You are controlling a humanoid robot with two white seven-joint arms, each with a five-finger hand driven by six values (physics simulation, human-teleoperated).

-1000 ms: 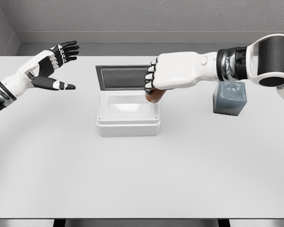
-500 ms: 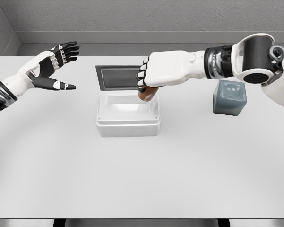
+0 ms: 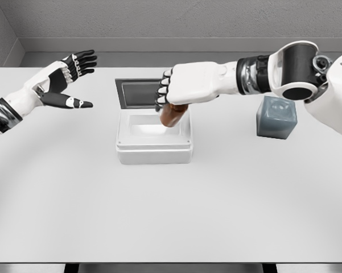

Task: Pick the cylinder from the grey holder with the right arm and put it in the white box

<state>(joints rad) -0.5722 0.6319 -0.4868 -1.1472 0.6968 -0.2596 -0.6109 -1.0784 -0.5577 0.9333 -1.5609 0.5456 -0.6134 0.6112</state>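
The white table (image 3: 171, 216) fills most of the frame, with a grey wall along the top. Against the earlier frames, the right arm has swung further toward the left of the picture: a second ago the right hand (image 3: 185, 91) sat over the box's right rim, and now it hangs above the inside of the white box (image 3: 153, 149) at the centre, with its knuckles just short of the box's middle line. The grey holder (image 3: 276, 117), at the right of the frame, was partly covered by the forearm a second ago and now shows almost whole, with only its top edge behind the wrist. The left arm has shifted only very slightly to the right.

One white box stands at centre, open, and its single dark lid (image 3: 137, 92) stands up just behind it, touching the back rim; the right hand's fingers overlap the lid's right end in the view. One grey holder stands well apart to the right of the box.

The right hand is curled into a fist around the cylinder (image 3: 172, 115), whose brown lower end sticks out beneath the fingers, over the box's back right part and not yet on its floor. The left hand (image 3: 62, 79), in the upper left, hovers over the table with fingers spread and nothing in it

One cylinder, two hands
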